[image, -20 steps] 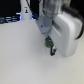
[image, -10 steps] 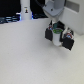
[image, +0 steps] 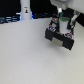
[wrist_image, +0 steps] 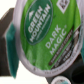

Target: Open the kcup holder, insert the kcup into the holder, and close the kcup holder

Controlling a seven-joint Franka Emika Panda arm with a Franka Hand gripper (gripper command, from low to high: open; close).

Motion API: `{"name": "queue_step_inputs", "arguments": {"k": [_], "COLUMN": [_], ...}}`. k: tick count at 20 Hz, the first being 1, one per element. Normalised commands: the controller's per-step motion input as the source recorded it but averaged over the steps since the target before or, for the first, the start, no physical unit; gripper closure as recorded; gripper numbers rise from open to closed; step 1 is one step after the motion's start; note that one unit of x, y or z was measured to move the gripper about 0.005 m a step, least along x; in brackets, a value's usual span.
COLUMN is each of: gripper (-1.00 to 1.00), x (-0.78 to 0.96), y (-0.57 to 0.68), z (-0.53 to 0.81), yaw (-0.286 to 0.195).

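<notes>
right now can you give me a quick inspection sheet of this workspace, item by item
surface: pale table top, bare over most of the exterior view.
job's things: black kcup holder at the exterior view's right; green kcup fills the wrist view, lid reading green mountain, dark magic.
clutter: white bottle-shaped object at the far edge.
grippers: gripper above the holder; the wrist view suggests the kcup sits between its fingers, grip not clearly shown.
cables: nothing seen.
surroundings: dark background behind the table, too blurred to detail.
</notes>
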Motion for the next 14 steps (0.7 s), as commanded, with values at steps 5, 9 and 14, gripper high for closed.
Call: {"name": "queue_step_inputs", "arguments": {"k": [5,9,14], "gripper": [1.00,1.00,1.00], "x": [-0.38,-0.38,-0.39], "y": [0.39,0.37,0.35], "z": [0.16,0.03,-0.01], "yaw": [0.109,0.108,0.111]}}
